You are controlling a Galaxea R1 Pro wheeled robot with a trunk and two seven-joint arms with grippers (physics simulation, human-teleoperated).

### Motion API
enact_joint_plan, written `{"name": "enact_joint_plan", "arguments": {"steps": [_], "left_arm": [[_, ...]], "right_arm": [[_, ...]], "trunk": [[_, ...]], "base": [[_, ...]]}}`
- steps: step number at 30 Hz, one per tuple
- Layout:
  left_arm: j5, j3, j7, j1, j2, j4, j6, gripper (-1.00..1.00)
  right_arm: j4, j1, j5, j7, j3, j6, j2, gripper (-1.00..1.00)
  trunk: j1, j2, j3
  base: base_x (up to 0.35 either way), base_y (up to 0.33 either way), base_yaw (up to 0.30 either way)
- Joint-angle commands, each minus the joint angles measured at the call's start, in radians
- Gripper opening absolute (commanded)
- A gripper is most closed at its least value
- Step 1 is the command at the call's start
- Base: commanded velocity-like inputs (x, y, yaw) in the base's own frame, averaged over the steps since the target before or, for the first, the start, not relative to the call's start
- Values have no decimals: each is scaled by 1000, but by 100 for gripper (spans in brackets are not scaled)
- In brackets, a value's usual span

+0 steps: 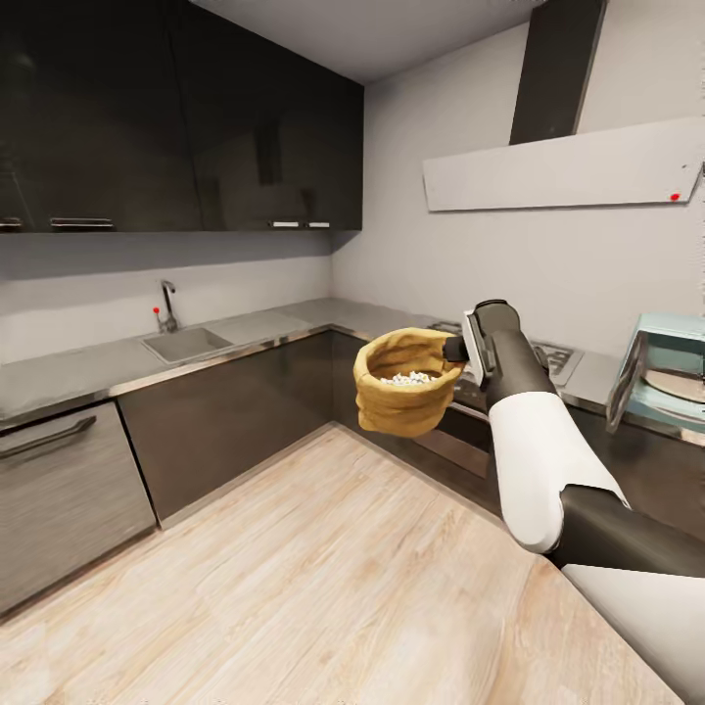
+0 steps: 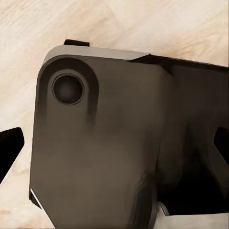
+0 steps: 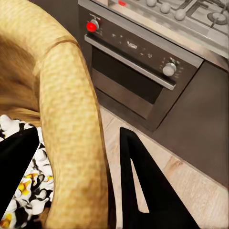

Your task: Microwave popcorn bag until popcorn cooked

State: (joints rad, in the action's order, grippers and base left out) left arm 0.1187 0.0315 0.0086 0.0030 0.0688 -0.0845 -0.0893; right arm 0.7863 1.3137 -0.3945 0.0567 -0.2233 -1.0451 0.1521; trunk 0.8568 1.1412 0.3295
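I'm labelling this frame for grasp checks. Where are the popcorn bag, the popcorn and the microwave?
popcorn bag (image 1: 399, 403): head view, wrinkled front side below the rolled rim.
popcorn (image 1: 408, 378): head view, whitish pile inside the bag's mouth.
microwave (image 1: 676, 367): head view, pale blue body at the right edge.

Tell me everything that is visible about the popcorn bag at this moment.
The popcorn bag is a squat mustard-brown sack that looks like soft woven cloth, with a thick rolled rim and wrinkled sides. It stands upright and open, held in the air above the wooden floor, in front of the oven. The right pincer grips its rim, one finger inside and one outside. Inside lies whitish popcorn, lumpy, with yellow spots in the right wrist view. Nothing else touches the bag.
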Motion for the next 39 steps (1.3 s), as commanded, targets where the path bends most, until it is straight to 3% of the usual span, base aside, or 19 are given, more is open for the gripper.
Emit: {"name": "enact_joint_plan", "arguments": {"steps": [1, 39], "left_arm": [[7, 2, 1, 1, 0, -1, -1, 100], [10, 1, 2, 0, 0, -1, 0, 100]], "right_arm": [[1, 1, 4, 6, -3, -2, 3, -100], [-1, 1, -5, 17, -6, -2, 2, -100]], "trunk": [[0, 1, 1], [0, 1, 1]], "base": [[-337, 0, 0], [-334, 0, -4]]}}
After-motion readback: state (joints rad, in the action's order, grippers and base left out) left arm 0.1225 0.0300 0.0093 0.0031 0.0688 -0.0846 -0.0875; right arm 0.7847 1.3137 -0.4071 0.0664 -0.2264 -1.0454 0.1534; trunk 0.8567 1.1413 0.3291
